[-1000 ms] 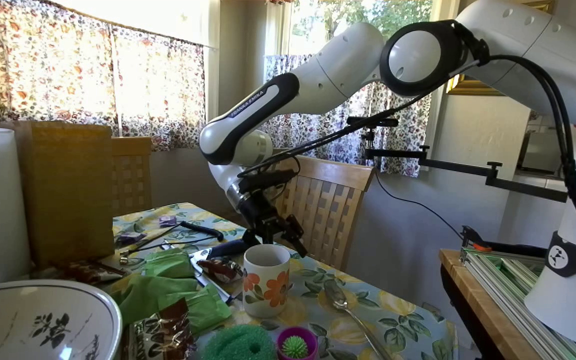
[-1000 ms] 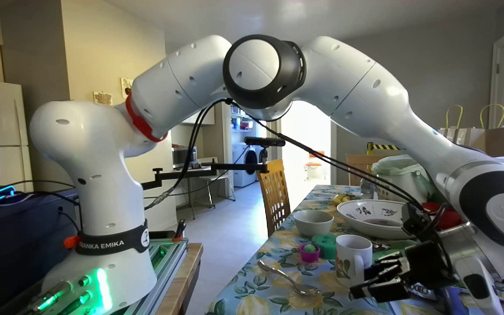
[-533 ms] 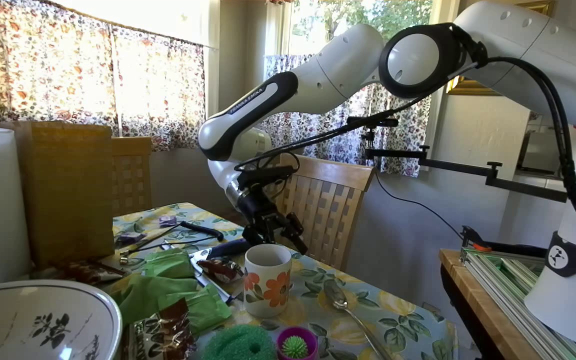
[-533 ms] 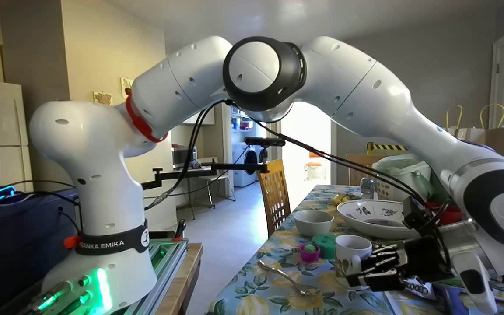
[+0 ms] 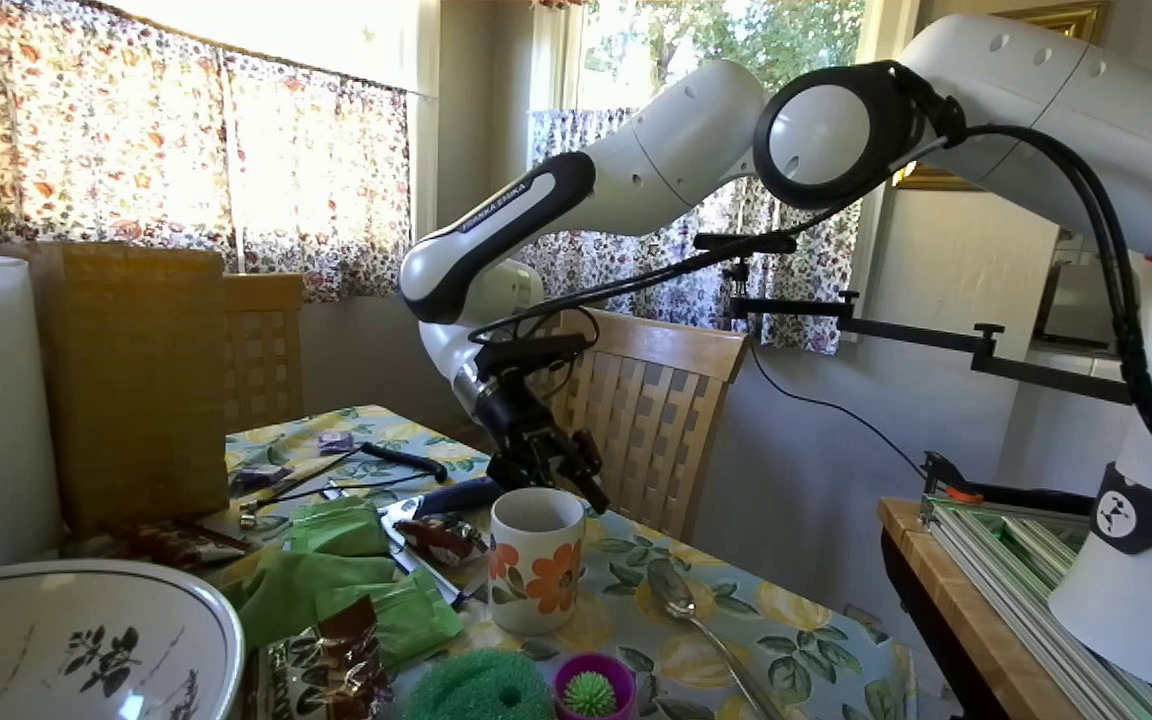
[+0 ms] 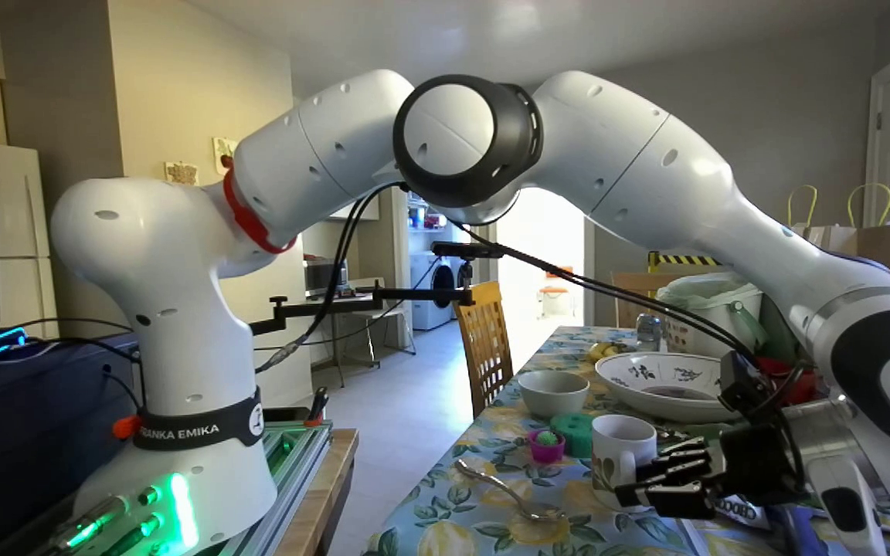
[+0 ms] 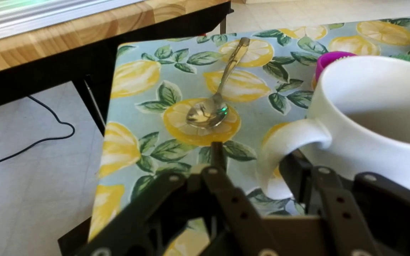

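Along the bottom of the wrist view, you've got the tool [image 7: 256, 158] w/ its fingers [image 7: 218, 158] part-way apart, a clear gap btwn them; it has hold of nothing. The mug [image 7: 365, 145] is at mid-right there, upright on the surface [image 7: 251, 124], its handle [image 7: 279, 145] btwn your two fingers. The one toward frame R looks to be inside the handle's loop; can't tell if it touches. The one toward frame L is clear of the handle.

Upper ctr of that view, you see the spoon [image 7: 208, 112] lying flat, bowl end toward the tool. Part of the pink cup [image 7: 327, 64] peeks out past the mug's rim, upper R.

In an exterior view, you get the green sponge [image 5: 481, 685] at bottom ctr, just beside the pink cup, w/ green wrappers [image 5: 311, 590] L of the mug. Big bowl [image 5: 86, 600] sits lower L, partly cut off by the frame. Chair [image 5: 636, 400] stands behind the tool, approx. mid-frame.
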You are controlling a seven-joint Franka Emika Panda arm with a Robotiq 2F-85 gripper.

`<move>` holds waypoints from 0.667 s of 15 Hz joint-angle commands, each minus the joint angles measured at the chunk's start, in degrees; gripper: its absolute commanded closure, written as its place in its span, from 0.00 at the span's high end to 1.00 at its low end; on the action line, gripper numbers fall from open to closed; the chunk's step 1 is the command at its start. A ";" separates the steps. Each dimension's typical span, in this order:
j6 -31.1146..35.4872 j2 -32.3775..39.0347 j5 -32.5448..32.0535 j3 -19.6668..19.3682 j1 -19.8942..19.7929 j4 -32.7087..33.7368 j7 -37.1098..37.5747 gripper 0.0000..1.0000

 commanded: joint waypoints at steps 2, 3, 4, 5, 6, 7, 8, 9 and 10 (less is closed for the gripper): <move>-2.62 3.25 1.27 0.84 -1.32 4.73 1.98 0.44; -2.88 3.40 1.27 0.87 -1.34 4.84 2.03 0.42; -3.15 3.41 1.24 0.88 -1.27 4.78 2.06 0.44; -3.34 3.43 1.37 0.93 -1.29 4.69 2.10 0.43; -3.44 3.44 1.38 0.93 -1.27 4.66 2.12 0.46; -3.56 3.47 1.47 0.95 -1.27 4.67 2.18 0.44; -3.72 3.52 1.63 1.00 -1.34 4.69 2.23 0.44; -3.76 3.54 1.69 0.99 -1.32 4.71 2.32 0.43; -3.94 3.60 1.88 1.03 -1.35 4.74 2.43 0.41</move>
